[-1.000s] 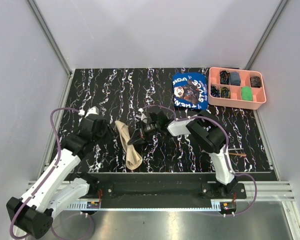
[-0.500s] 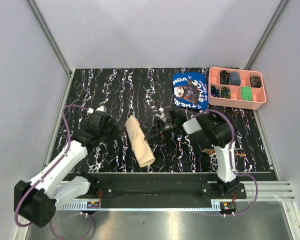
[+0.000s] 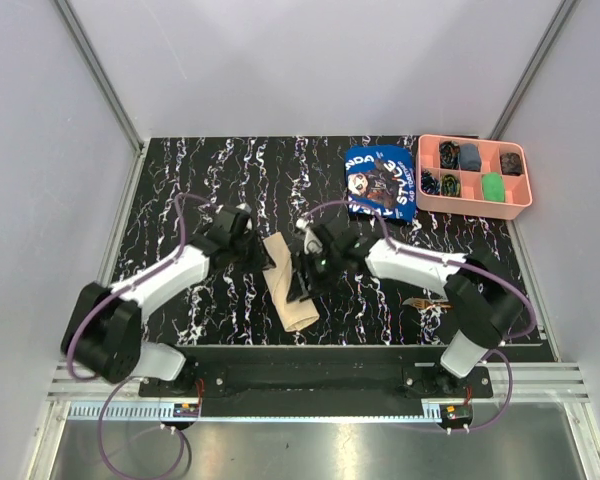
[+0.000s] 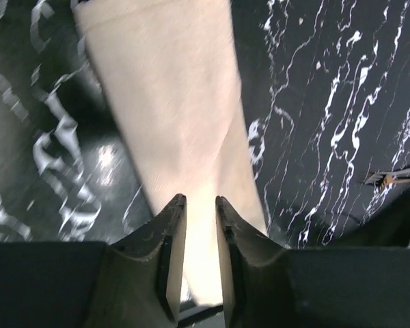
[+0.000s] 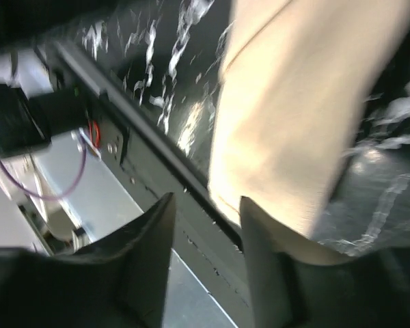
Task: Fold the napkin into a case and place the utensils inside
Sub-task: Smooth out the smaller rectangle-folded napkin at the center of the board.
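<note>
Napkin (image 3: 288, 285), folded to a narrow oblong, lying on the dark surface (image 3: 200, 180) between left gripper (image 4: 199, 201), barely parted over its far end, and right gripper (image 5: 206, 205), about half open at its right edge, neither seen gripping it.

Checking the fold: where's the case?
Top view, front centre: the case lies slanted, left gripper at its far-left edge, right gripper over its right side.

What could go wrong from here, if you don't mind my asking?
1. The left claw and right claw crowd the napkin case from both sides; they could bump or tug its layers open.
2. The case's near end lies close to the front edge of the table; a push might slide it off.
3. The utensil lies beside the right arm, which could sweep it.
</note>
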Robot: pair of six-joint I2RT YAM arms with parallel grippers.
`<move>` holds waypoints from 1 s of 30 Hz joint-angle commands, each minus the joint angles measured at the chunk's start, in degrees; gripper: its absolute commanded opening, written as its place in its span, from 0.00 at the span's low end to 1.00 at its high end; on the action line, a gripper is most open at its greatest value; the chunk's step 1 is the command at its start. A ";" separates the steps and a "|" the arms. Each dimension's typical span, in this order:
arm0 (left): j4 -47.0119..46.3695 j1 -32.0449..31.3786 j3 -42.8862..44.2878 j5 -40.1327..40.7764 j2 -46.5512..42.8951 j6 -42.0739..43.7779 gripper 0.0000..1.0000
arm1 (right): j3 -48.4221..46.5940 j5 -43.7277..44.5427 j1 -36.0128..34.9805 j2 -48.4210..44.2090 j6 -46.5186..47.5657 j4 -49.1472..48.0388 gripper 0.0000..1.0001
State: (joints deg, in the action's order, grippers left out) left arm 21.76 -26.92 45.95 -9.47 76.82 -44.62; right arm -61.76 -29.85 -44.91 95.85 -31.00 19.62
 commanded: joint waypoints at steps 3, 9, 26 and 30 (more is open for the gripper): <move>-7.78 0.11 9.06 -1.78 13.32 1.03 0.25 | 8.66 3.21 -1.94 0.20 -6.62 -9.51 0.37; -7.43 0.46 13.54 -0.11 23.54 1.38 0.25 | 10.35 5.59 -1.59 6.35 -3.80 -9.16 0.33; 1.70 2.22 8.72 5.34 -2.79 1.03 0.41 | -1.42 12.35 -7.64 -0.68 -5.82 4.82 0.45; 5.39 5.55 5.30 6.84 -12.63 1.55 0.45 | -6.26 13.06 -12.66 4.42 -8.37 4.73 0.46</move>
State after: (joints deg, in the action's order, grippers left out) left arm 22.37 -24.16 54.57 -6.76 70.35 -43.33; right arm -62.72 -18.70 -53.12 96.18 -36.77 23.57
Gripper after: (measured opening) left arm 0.433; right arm 0.453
